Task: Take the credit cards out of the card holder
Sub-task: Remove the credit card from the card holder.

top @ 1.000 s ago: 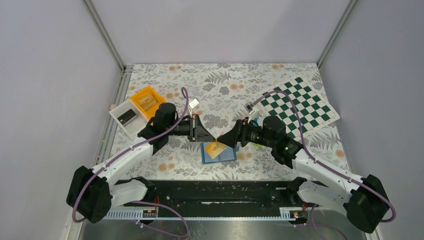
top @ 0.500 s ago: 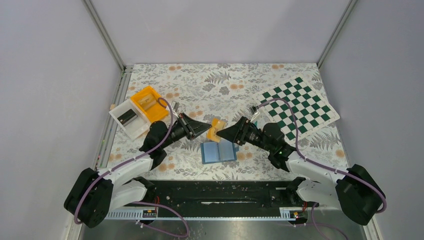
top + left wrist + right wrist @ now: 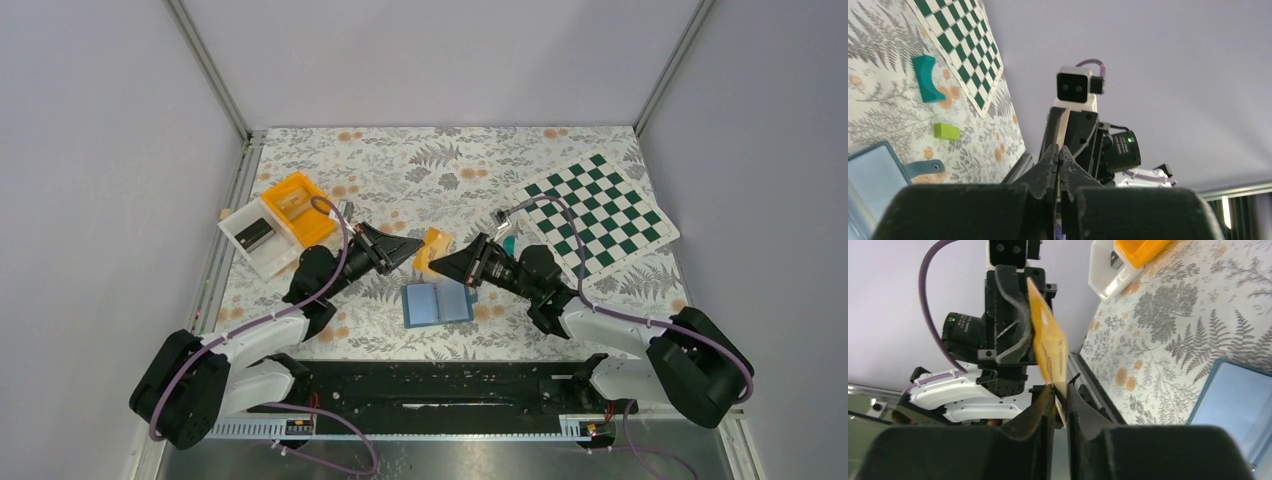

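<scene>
The right hand (image 3: 1057, 390) is pinched shut on the near edge of the orange-tan card (image 3: 1048, 347). The left hand (image 3: 1058, 152) is clamped on its far edge, so both hold it in the air, clear of the card holder (image 3: 437, 302), which lies open on the bench (image 3: 420, 170). A teal block (image 3: 928, 77) and a lime-green block (image 3: 946, 131) lie out by the checkerboard (image 3: 955, 42). No card shows in the holder from above, so probably only setting this one down is left.

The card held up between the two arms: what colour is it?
The card is orange-tan. It shows best in the right wrist view.
</scene>
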Motion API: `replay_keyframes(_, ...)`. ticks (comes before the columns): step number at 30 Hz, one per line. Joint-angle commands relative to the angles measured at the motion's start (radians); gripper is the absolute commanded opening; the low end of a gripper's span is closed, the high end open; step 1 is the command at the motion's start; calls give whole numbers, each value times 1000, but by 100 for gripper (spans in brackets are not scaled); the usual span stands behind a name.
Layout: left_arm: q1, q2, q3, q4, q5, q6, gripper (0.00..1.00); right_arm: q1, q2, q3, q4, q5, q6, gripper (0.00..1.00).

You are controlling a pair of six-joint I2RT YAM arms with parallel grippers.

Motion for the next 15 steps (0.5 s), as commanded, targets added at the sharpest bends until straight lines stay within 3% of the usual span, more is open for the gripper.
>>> replay_keyframes(1,-5,12,-4,85,-10,23,0,9,28,16,143,-77,-9,7)
replay_keyframes(3,14,8,2,69,53,51,15,4,34,36,132,-152,-55,0)
replay_keyframes(6,69,-38,11,-20,159,89,43,-7,48,68,72,-301,-109,0)
replay_keyframes(10,158,-116,80,-256,369,215,50,-8,63,77,40,-446,-157,0)
replay_keyframes(15,175,-190,267,-758,564,546,57,-9,87,95,10,-596,-202,0)
